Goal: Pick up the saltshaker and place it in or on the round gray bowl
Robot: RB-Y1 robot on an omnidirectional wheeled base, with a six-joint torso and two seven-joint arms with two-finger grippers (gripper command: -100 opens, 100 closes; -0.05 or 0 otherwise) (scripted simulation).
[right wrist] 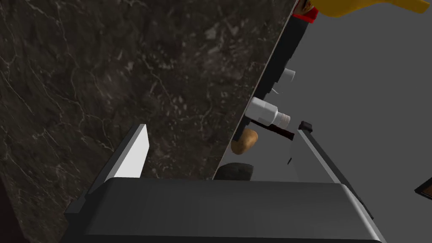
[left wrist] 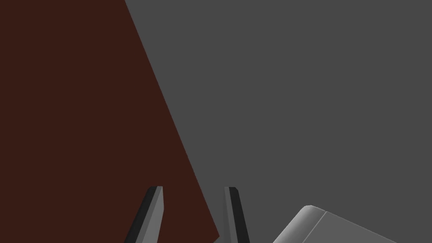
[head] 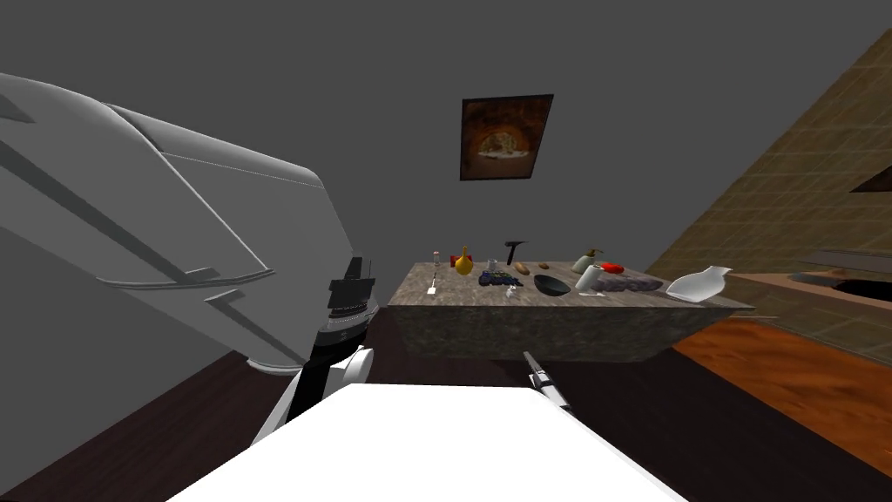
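Marble counter [right wrist: 105,84] side faces the right gripper [right wrist: 222,126], jaws apart.

Before me, a counter [head: 557,335] of dark veined stone (matt, mottled); beside it, orange wood-grain floor [head: 784,375].

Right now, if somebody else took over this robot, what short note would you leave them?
Left pincer: open, empty, held low on my left.
Right pincer: open, empty, low, facing the stone side of the table.
The small upright thing I take for the saltshaker stands near the table's far left corner, with neither pincer near it.
The dark round bowl sits mid-table, to the shaker's right and apart from it.
Done: nothing picked up.
Left: get closer, grasp the saltshaker, set it in the bowl.
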